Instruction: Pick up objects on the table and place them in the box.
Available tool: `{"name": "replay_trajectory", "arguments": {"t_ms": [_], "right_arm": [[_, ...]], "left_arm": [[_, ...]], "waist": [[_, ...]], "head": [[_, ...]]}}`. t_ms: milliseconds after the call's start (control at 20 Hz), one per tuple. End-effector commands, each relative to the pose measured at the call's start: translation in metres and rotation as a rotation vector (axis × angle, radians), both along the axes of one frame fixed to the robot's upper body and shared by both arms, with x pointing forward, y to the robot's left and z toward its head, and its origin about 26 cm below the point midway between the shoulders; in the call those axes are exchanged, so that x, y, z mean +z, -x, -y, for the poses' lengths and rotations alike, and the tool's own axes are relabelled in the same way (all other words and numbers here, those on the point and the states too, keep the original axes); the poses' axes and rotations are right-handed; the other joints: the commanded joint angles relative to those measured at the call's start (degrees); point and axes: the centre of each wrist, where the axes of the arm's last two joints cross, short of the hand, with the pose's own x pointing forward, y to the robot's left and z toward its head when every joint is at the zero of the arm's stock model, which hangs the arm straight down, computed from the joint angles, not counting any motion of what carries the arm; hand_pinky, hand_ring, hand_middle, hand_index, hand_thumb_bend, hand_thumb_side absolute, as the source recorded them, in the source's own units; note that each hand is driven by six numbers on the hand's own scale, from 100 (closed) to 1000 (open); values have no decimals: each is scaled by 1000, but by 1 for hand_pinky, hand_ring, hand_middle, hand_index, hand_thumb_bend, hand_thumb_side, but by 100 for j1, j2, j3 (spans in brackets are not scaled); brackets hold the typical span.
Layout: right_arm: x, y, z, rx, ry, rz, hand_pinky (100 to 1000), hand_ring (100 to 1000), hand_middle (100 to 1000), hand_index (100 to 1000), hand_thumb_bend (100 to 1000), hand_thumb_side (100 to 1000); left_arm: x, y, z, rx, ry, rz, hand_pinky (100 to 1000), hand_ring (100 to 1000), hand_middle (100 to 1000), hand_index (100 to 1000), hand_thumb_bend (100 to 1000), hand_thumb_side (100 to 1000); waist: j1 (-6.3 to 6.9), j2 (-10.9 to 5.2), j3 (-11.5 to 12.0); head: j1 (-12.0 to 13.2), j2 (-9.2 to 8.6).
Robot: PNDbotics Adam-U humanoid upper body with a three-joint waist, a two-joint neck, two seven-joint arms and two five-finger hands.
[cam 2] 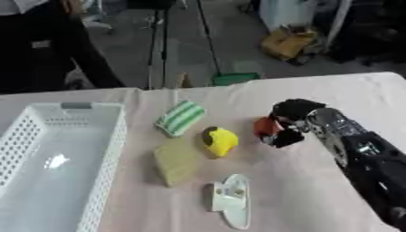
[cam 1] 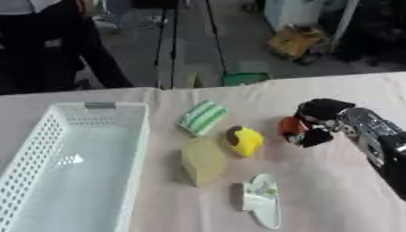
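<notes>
My right hand (cam 1: 317, 118) comes in from the right, its black fingers curled round a small red object (cam 1: 290, 127) on the pink tablecloth. To its left lie a yellow object with a dark end (cam 1: 245, 141), a green-and-white striped pack (cam 1: 203, 117), a tan block (cam 1: 203, 161) and a white packet (cam 1: 263, 198) nearer the front. The white perforated box (cam 1: 52, 136) stands at the left with nothing inside it. My left hand shows in neither view.
The table's far edge (cam 1: 238, 88) runs behind the objects, with floor beyond. A person in dark clothes (cam 1: 47, 41) stands past the far left corner, touching nothing on the table.
</notes>
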Motion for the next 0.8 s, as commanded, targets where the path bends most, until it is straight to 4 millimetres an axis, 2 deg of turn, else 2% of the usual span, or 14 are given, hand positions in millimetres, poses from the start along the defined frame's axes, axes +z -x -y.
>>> {"name": "replay_trajectory", "arguments": {"t_ms": [50,500,800], "right_arm": [[28,2,4,8,18,66,806,660,352,538,198,830],[49,5,-8,55,19,100,805,654,336,521,155,832],[73,10,-24,122,25,143,806,655,329,513,142,836]], "left_arm": [[9,2,-2,7,-14,24,1000,966,893,916,100,1000],[9,3,-3,10,-19,20,1000,966,893,916,100,1000],[10,3,-4,11,-24,19,1000,966,893,917,100,1000]], "waist": [[-20,-140,-7],[-87,-195,-21],[-157,-249,-33]], "head": [[24,32],[41,108],[105,101]]}}
